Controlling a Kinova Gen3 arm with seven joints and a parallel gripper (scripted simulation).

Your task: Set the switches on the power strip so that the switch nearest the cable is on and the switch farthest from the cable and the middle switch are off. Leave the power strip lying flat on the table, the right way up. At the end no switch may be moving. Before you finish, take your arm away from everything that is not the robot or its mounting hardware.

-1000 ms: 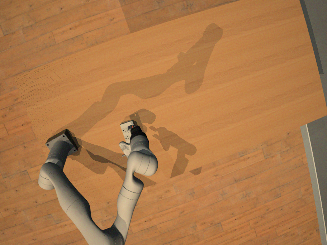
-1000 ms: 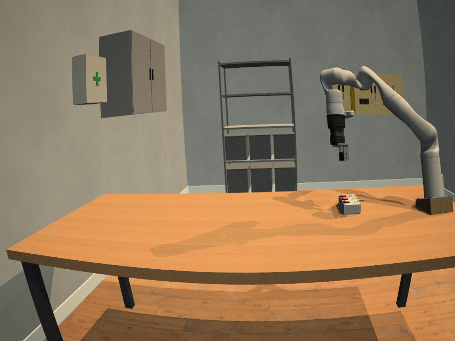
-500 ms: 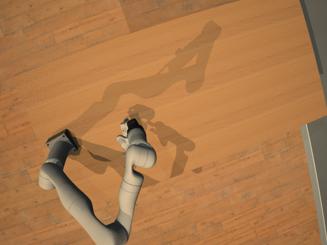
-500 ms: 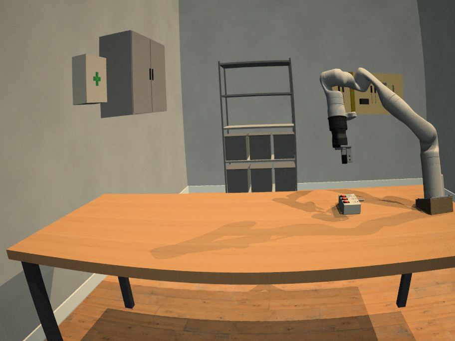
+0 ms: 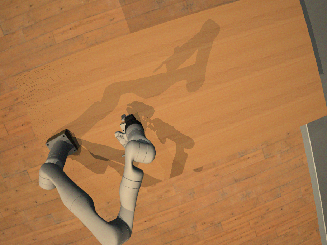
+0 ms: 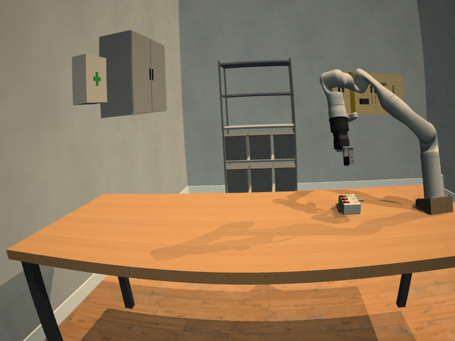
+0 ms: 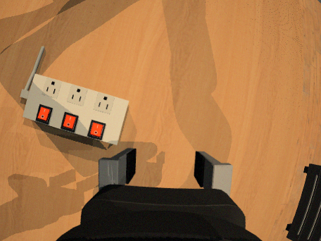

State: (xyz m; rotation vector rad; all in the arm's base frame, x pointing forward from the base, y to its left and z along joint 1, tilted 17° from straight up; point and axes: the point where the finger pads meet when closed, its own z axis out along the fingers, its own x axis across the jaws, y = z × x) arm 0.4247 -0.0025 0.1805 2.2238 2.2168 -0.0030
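Observation:
The pale power strip (image 7: 119,118) (image 6: 351,209) (image 5: 123,127) lies flat, right way up, with its grey cable (image 7: 35,67) at the left end in the wrist view. Its three red rocker switches are the one nearest the cable (image 7: 44,114), the middle one (image 7: 70,122) and the farthest one (image 7: 96,130). They look alike; I cannot tell for sure which way each is tilted. My gripper (image 7: 165,162) (image 6: 348,162) is open and empty, high above the table, below and right of the strip in the wrist view. In the top view the arm hides the switches.
The table (image 6: 146,227) (image 5: 250,78) carries the arm's base (image 6: 434,204) (image 5: 63,139) near the strip's cable side. Shadows of the arm fall across the strip and table. Shelves (image 6: 257,161) and wall cabinets (image 6: 141,73) stand beyond the table.

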